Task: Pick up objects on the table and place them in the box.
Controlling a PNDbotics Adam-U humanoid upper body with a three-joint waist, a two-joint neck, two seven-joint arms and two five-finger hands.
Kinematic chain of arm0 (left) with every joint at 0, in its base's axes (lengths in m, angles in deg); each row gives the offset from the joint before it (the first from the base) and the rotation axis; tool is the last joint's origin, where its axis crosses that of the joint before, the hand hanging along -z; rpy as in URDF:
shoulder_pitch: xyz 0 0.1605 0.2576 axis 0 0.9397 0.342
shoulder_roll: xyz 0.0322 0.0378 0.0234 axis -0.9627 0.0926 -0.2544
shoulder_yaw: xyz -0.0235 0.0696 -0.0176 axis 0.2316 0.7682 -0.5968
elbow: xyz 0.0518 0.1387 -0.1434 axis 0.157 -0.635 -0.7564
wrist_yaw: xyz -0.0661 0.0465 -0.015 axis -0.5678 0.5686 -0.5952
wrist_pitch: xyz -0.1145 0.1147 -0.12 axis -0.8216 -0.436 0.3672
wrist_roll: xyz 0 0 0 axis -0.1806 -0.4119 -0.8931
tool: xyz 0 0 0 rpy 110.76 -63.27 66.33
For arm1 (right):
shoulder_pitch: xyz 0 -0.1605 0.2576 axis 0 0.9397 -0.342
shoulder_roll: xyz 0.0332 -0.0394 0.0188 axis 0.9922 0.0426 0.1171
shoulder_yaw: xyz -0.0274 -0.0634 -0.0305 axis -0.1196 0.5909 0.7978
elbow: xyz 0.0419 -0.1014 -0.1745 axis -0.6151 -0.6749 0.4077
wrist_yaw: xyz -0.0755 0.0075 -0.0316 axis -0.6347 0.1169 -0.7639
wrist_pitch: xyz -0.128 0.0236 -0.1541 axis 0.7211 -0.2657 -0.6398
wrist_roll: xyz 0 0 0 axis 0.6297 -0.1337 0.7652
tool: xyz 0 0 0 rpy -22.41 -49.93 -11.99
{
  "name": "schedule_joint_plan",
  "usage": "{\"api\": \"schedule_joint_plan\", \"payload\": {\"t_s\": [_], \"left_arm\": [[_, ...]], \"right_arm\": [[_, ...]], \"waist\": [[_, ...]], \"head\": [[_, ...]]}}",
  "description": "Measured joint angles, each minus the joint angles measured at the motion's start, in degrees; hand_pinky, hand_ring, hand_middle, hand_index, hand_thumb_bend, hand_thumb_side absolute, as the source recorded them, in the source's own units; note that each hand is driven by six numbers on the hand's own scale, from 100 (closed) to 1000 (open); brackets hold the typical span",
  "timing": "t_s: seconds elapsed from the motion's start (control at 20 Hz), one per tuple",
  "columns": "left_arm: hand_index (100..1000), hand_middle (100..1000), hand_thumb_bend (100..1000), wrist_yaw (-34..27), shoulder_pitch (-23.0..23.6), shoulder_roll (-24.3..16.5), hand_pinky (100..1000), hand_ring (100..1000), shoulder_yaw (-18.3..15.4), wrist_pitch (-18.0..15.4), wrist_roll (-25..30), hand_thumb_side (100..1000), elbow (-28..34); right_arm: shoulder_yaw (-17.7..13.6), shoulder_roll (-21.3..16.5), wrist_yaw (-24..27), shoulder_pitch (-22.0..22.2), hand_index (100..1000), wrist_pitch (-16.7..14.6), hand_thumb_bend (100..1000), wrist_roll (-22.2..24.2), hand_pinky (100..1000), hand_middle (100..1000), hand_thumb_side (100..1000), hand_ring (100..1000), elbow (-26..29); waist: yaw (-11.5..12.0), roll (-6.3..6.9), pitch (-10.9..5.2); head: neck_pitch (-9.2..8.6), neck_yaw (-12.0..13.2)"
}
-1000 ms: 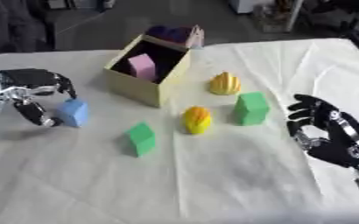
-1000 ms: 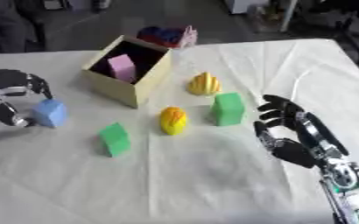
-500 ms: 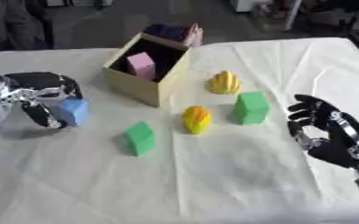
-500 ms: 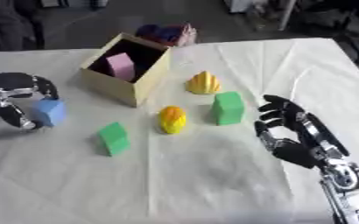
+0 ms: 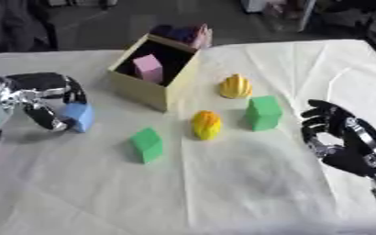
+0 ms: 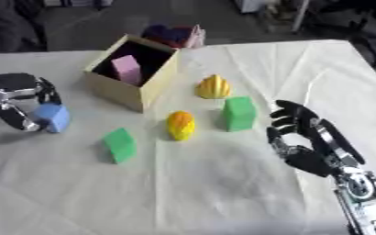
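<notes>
My right hand (image 5: 348,144) idles nearest me, fingers loosely spread and holding nothing, clear of the work. Next out, a green cube (image 5: 147,144) lies on the creased white cloth (image 5: 247,193), with a ribbed yellow-orange piece (image 5: 207,124) and a green block (image 5: 262,112) just beyond. At the left, my left hand (image 5: 43,98) has fingers and thumb curled round the blue cube (image 5: 79,116), which I judge is gripped for the lift to the box. Farther on sits a yellow shell-shaped piece (image 5: 235,86). Farthest, the open cardboard box (image 5: 147,89) holds a pink block (image 5: 149,68).
</notes>
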Motion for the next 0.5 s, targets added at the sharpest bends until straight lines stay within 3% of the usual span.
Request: {"api": "schedule_joint_plan", "payload": {"t_s": [0.3,0.35,0.5], "left_arm": [[642,544,296,-3.9,0.0,-1.5,697,558,-0.6,2.2,0.2,100,4.6],[667,568,344,-4.2,0.0,-1.6,712,578,-0.6,2.5,0.3,100,5.0],[671,572,362,-3.8,-2.1,-1.5,714,582,-2.4,4.1,-0.6,100,6.3]], "right_arm": [[0.0,0.0,0.0,0.0,922,0.0,204,0.0,699,736,318,741,0.0],[0.0,0.0,0.0,0.0,922,0.0,201,0.0,699,736,321,741,0.0],[0.7,0.0,0.0,-0.5,923,-0.2,200,0.6,699,736,321,741,0.0]], "waist": [[0.0,0.02,-0.01],[-0.1,0.02,-0.06],[-1.6,0.05,-0.07]], "head": [[0.0,-0.1],[0.0,-0.1],[-0.07,0.5]]}}
